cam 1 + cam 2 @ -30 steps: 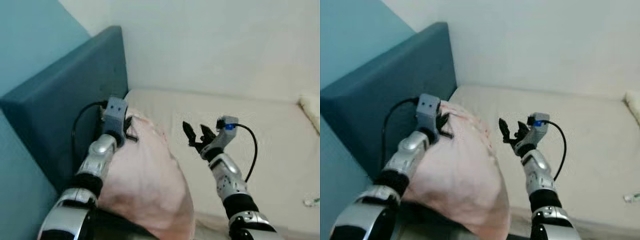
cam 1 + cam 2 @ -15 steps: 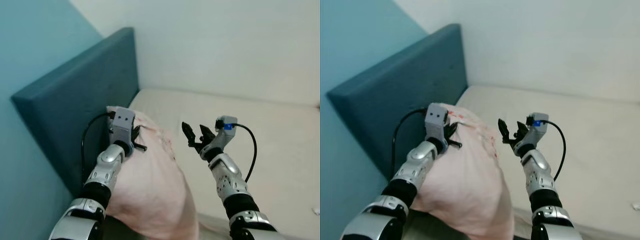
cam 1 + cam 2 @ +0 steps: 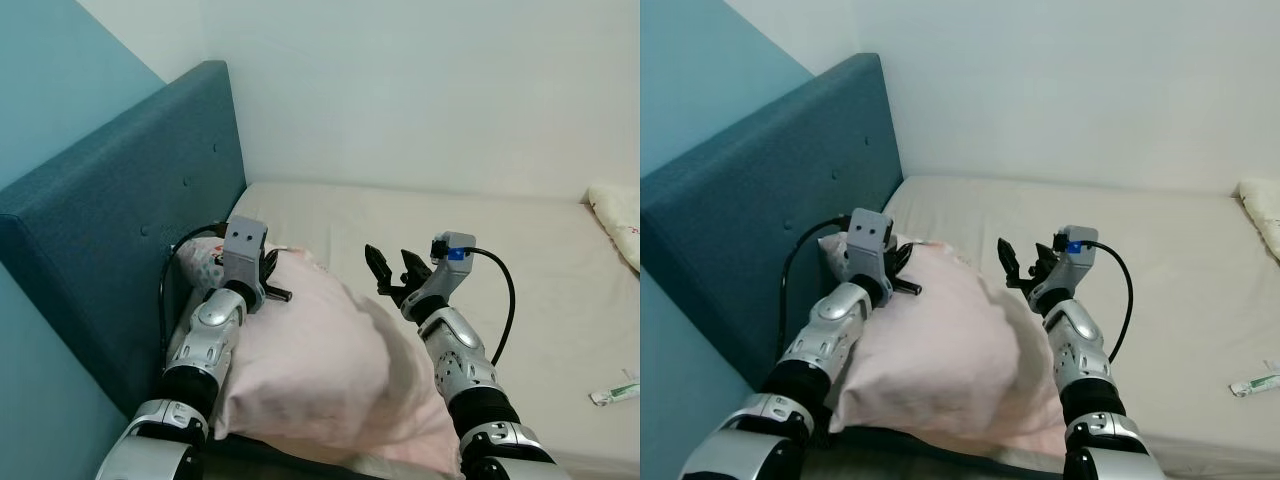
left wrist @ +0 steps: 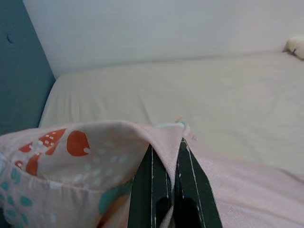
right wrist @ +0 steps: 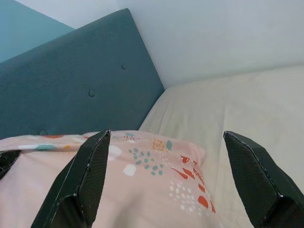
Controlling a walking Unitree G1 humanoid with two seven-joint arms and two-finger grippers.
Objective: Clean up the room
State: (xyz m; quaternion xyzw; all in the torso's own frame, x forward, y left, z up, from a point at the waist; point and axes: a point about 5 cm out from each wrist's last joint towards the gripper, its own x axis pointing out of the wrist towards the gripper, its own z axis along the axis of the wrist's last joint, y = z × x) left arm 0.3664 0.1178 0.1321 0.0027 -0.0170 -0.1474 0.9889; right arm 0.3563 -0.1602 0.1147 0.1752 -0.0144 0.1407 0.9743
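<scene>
The bed (image 3: 520, 240) was bordered by a headboard (image 3: 120, 220); the pillow (image 3: 330, 370) lay beside it, pinched by the closed left gripper (image 4: 166, 156). The right gripper (image 3: 393, 272) was held wide open, empty. Release should follow once the pillow is squared against the headboard.

The pale pink printed cloth pillow (image 3: 320, 370) looks soft and matt; the teal fabric-covered headboard (image 3: 120, 230) coarse-woven; the cream mattress sheet (image 3: 540, 250) smooth.

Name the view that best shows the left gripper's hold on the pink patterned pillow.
Left wrist view: left gripper pinches the pink patterned pillow edge. Eye views show it from behind; right wrist view shows the pillow's printed face.
</scene>
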